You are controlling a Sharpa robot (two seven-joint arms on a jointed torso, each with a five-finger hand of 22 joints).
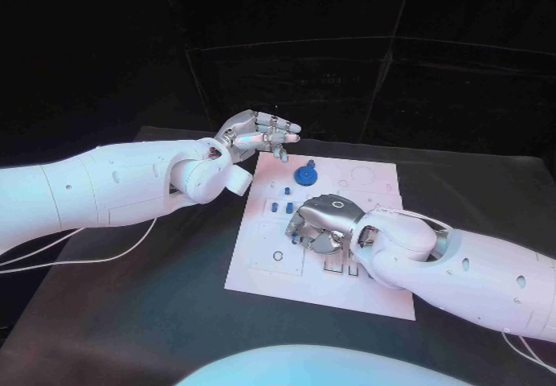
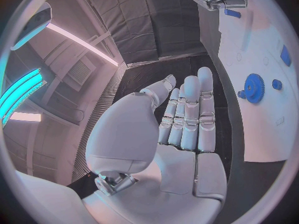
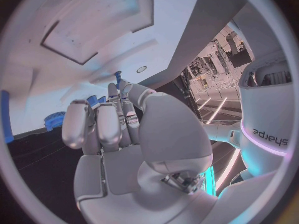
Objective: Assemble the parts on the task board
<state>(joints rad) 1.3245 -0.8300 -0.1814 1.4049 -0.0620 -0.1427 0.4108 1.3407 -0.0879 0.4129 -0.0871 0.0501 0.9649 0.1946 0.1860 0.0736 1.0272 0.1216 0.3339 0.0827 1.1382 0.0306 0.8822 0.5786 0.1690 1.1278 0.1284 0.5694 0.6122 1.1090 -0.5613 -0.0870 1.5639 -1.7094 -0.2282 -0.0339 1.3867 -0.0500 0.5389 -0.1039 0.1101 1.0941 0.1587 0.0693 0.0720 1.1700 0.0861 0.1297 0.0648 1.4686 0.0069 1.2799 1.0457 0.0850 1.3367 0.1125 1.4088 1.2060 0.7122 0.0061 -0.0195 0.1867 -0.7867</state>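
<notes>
Right hand (image 1: 322,225) sits curled low over the white board's (image 1: 264,277) middle, apparently pinching a small blue peg (image 3: 117,76) (grip partly hidden). Left hand (image 1: 257,133) hovers flat and empty beyond the far edge, near the blue gear (image 1: 306,175). You're likely mid-insertion; next, line up peg with hole.

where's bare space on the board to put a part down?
Free: the near end of the board, in front of the right hand, and the far right corner beyond the gear. Crowded: the middle, where the right hand sits over the small blue parts, and the far left corner under the left hand.
</notes>
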